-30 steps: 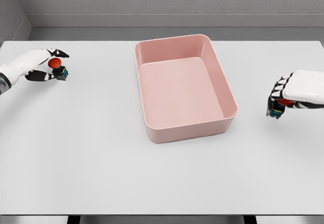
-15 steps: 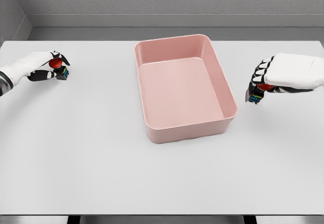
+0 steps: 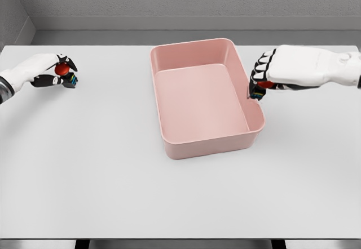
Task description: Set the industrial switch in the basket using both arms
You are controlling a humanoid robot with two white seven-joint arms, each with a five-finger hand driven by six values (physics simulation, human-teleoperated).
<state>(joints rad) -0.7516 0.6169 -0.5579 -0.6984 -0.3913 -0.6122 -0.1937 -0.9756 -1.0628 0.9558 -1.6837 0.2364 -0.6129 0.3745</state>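
- Right hand curled tight on a switch over the pink basket right rim
- Left hand pinching second switch on table
- Right switch mostly hidden by fingers

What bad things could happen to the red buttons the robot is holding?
1. The right robot hand holds its switch right at the pink basket's right wall. It may bump the rim, or drop the switch outside if it lets go too soon.
2. The left robot hand grips the other switch far off at the table's left side. That long carry could let it slip.
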